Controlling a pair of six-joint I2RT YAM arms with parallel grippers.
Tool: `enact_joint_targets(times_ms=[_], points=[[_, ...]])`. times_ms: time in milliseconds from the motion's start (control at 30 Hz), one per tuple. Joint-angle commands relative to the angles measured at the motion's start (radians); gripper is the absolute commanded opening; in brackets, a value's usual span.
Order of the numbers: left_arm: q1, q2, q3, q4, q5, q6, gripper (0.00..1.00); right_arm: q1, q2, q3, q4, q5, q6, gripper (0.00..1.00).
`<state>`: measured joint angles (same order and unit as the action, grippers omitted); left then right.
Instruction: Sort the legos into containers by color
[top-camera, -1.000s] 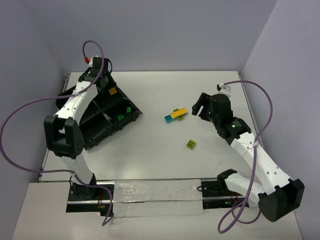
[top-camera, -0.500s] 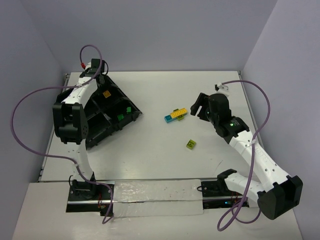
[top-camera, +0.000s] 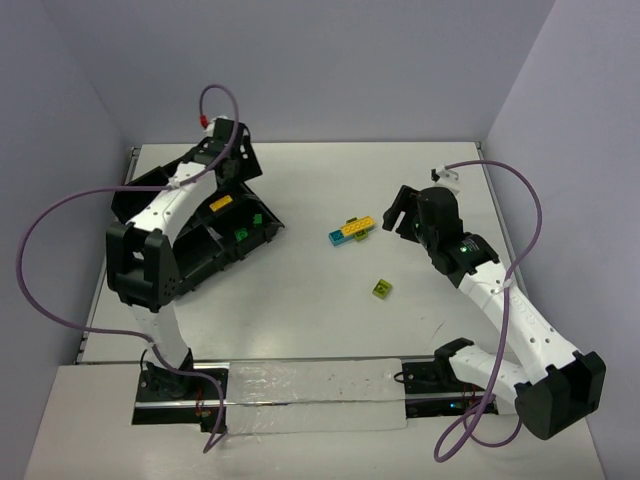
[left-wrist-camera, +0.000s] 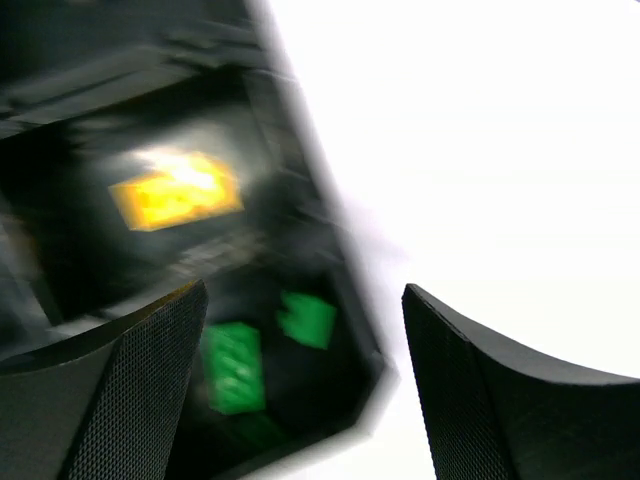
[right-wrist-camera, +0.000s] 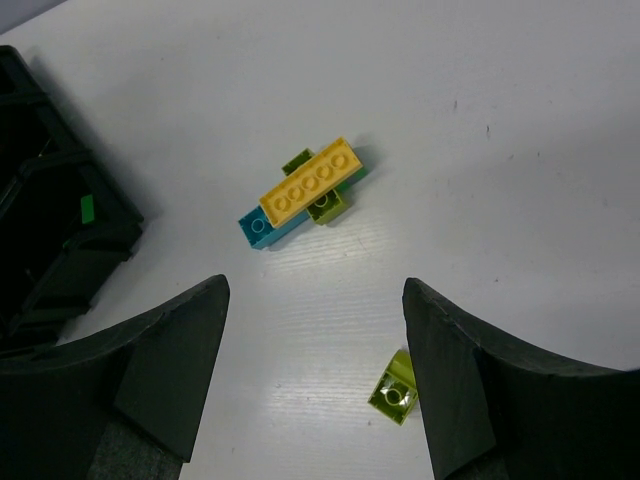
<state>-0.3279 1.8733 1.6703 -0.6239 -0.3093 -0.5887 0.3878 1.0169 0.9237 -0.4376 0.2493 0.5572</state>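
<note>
The black tray of containers (top-camera: 215, 262) lies at the left. One compartment holds a yellow lego (top-camera: 222, 202); the compartment beside it holds two dark green legos (top-camera: 240, 234). My left gripper (top-camera: 238, 165) hangs open over the tray's far side with nothing in it. The left wrist view is blurred and shows the yellow lego (left-wrist-camera: 175, 190) and the green legos (left-wrist-camera: 235, 365) below the open left gripper (left-wrist-camera: 303, 300). In mid-table a yellow lego (right-wrist-camera: 308, 180) sits on a cyan one (right-wrist-camera: 262, 228) and a lime one (right-wrist-camera: 328, 205). My right gripper (right-wrist-camera: 315, 290) hovers open to the right of them.
A single lime lego (top-camera: 381, 289) lies alone, nearer the arms than the cluster, and in the right wrist view that same lime lego (right-wrist-camera: 395, 388) shows beside the right finger. The tray's corner (right-wrist-camera: 60, 260) shows at that view's left edge.
My left gripper has opened and swung right over the tray. The yellow lego it carried now lies in a compartment. The right arm has not moved.
</note>
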Motion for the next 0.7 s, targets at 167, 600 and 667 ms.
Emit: enact_joint_targets(times_ms=[167,600,667], points=[[-0.311,0.133,0.171,0.049,0.244,0.194,0.86,-0.012,-0.070,0.005,-0.022,0.066,0.000,0.78],[-0.487,0.414,0.383,0.025,0.271,0.485,0.90,-0.017,-0.079,0.003,-0.036,0.068,0.007,0.78],[-0.504,0.436,0.399,0.027,0.243,0.513,0.90,-0.017,-0.080,0.003,-0.036,0.067,0.006,0.78]])
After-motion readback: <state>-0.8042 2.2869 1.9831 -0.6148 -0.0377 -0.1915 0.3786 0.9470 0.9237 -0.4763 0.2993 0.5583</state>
